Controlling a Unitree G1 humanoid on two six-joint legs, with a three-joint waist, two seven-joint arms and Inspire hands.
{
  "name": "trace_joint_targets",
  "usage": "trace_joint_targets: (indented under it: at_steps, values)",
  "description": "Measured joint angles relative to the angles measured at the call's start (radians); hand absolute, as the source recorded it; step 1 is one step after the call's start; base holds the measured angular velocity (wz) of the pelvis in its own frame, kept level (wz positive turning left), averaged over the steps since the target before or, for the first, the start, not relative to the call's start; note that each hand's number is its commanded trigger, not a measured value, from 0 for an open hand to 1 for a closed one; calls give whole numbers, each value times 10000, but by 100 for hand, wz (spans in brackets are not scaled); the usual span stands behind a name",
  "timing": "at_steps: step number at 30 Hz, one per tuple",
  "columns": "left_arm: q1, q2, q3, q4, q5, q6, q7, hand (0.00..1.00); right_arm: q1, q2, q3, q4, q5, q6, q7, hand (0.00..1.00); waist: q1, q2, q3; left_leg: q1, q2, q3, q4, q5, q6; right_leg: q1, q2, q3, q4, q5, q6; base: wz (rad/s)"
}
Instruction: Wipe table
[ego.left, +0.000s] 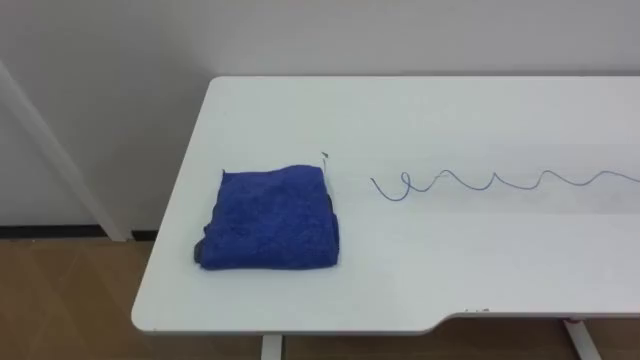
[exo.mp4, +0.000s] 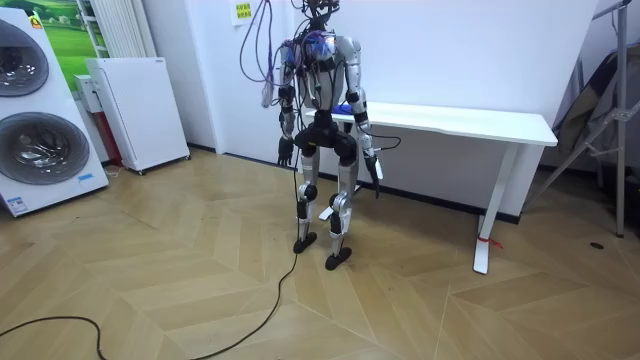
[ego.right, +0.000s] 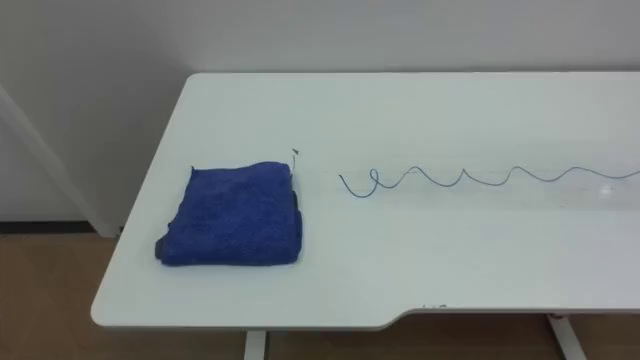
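The left hand (exo.mp4: 286, 153) hangs at the robot's side in the room view, at about 9 o'clock from its hips. It is too small there for me to tell whether the fingers are straight or curled, but it holds nothing that I can make out. The robot stands upright against the front edge of the white table (ego.left: 420, 120), near the end at the room view's left, probably so that the cloth lies straight ahead. The blue cloth (ego.left: 268, 220) lies flat on the tabletop at about 8 o'clock in the eye view. It is folded into a thick square pad, with a small tag poking out at its 1 o'clock corner. The folding gives a firm, even face to press down on, and the spot near the front edge looks easy to reach. From just beside the cloth's 2 o'clock corner a thin wavy pen line (ego.left: 480, 181) runs toward 3 o'clock and off the view. It is presumably the mark to be wiped, so a sweep could run straight from the cloth along it. The right hand (exo.mp4: 373, 168) hangs low by the table's front edge, at 3 o'clock from the hips, and I cannot tell how its fingers are set. Wiping has not begun.
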Motion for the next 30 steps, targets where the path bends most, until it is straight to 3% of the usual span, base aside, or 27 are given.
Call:
trace_joint_targets:
  at_steps: [18,24,30]
  values:
    - [96,-1,-9,-4,8,9,-26,0,-99,1,281,0,212,2,186,0,29,50,-11,123,1,29,-62,-1,2,66,10,57,-2,0,1,0]
    - [143,-1,-3,-29,-31,47,-10,0,-95,-16,-197,43,2232,3,-228,0,-31,47,-7,108,-2,-7,-56,-1,2,141,8,24,-6,0,1,1]
    - [262,22,875,-377,14,73,-21,0,171,-200,-2650,281,6350,-82,-962,0,-519,18,2,125,-12,-85,-58,-1,1,156,10,5,-70,-2,3,5]
